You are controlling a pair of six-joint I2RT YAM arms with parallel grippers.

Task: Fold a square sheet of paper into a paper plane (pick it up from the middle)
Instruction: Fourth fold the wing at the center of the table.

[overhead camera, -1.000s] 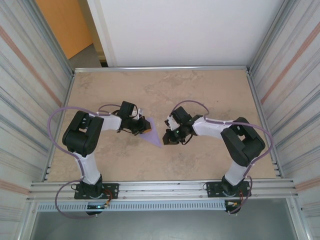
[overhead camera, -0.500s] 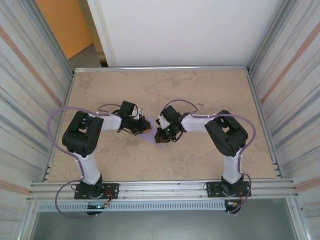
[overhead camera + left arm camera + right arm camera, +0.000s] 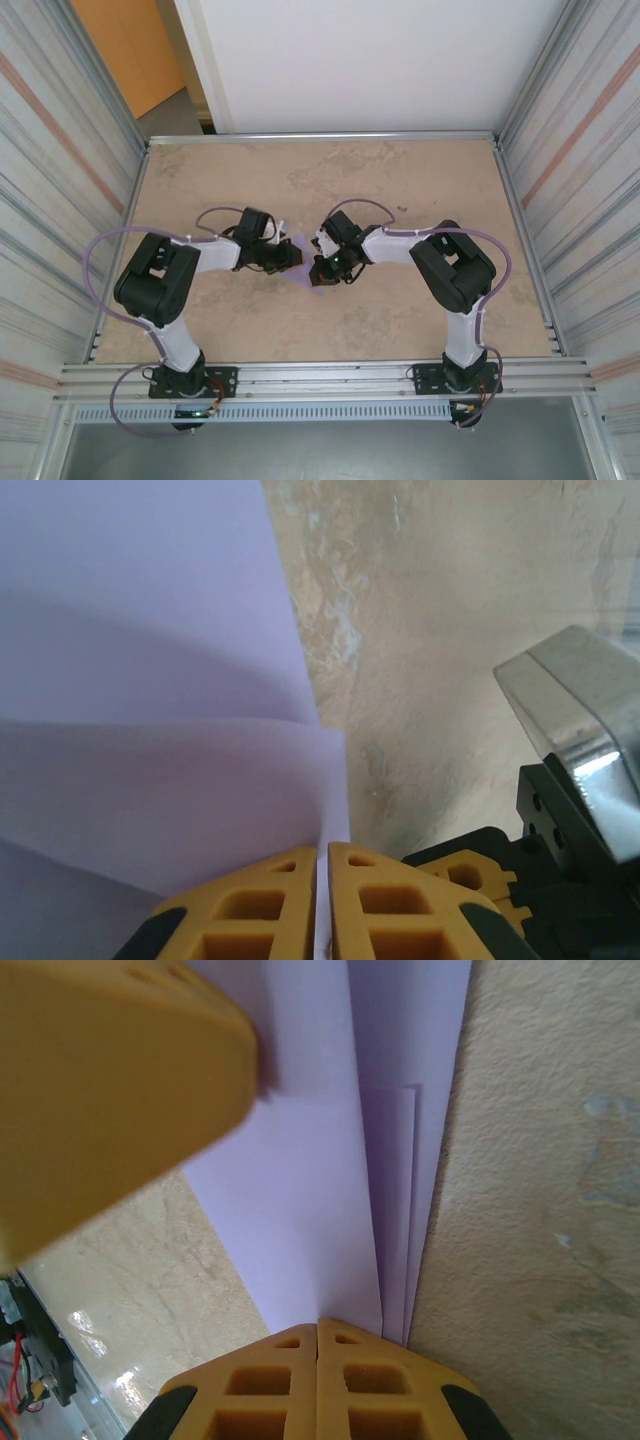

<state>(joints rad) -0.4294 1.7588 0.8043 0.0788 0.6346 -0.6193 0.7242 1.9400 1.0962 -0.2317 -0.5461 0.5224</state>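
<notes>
Beige mottled tabletop (image 3: 420, 190), boxed in by ribbed metal walls, with both arm bases bolted at the near edge. From there the two arms bend inward and meet at the middle of the table. The lavender paper (image 3: 314, 284), already folded into a narrow pointed shape, sits between them just above the surface. The left gripper (image 3: 322, 885) is clenched on one edge, with a thin sliver of paper between its yellow fingers. The right gripper (image 3: 318, 1365) is pinched tight on the opposite end, where several folded layers lie stacked with staggered edges. Beyond them the table is bare up to a white back wall.

Likely risks: with both claws clamped, pulling apart could tear the thin sheet. An uneven tug could slide the layers and skew the crease.
</notes>
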